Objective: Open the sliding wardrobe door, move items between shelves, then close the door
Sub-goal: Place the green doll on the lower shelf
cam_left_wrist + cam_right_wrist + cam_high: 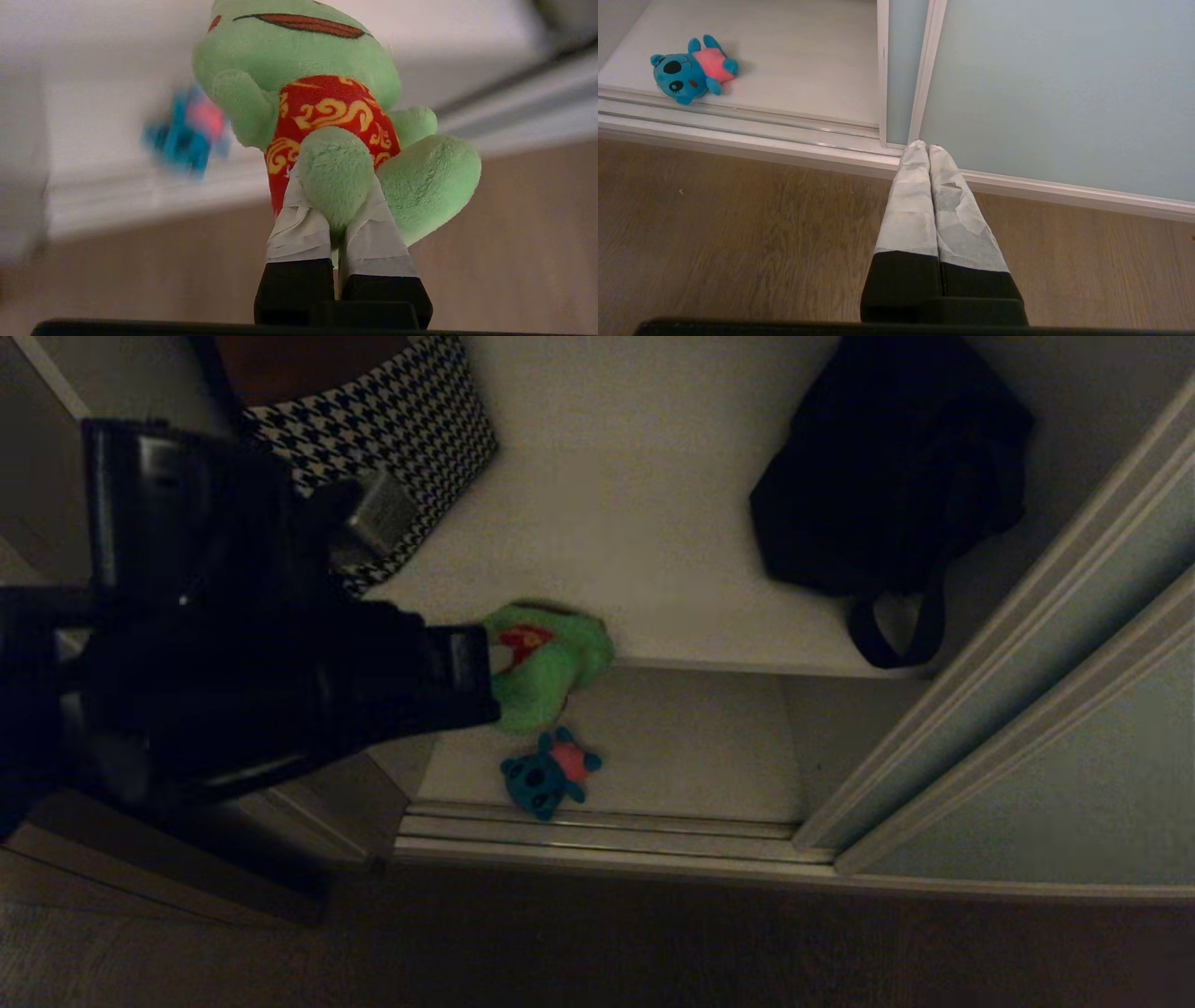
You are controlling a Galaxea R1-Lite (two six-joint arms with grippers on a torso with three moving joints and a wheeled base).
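My left gripper (497,674) is shut on a leg of the bright green toy (546,663), which wears a red and gold bib (327,112). The taped fingers (299,224) pinch that leg, and the toy hangs clear of any surface, by the front edge of the upper white shelf (635,523). The teal-blue toy (551,784) with a pink body lies on the lower shelf (691,747) just behind the floor rail (597,835); it is also in the right wrist view (691,70). The sliding wardrobe door (1074,756) stands pushed to the right. My right gripper (924,148) is shut and empty, parked low before the door (1064,84).
A black-and-white houndstooth bag (401,420) stands at the back left of the upper shelf, partly behind my left arm. A black bag (887,476) with a hanging strap sits at its back right. Wooden floor (738,224) lies in front of the rail.
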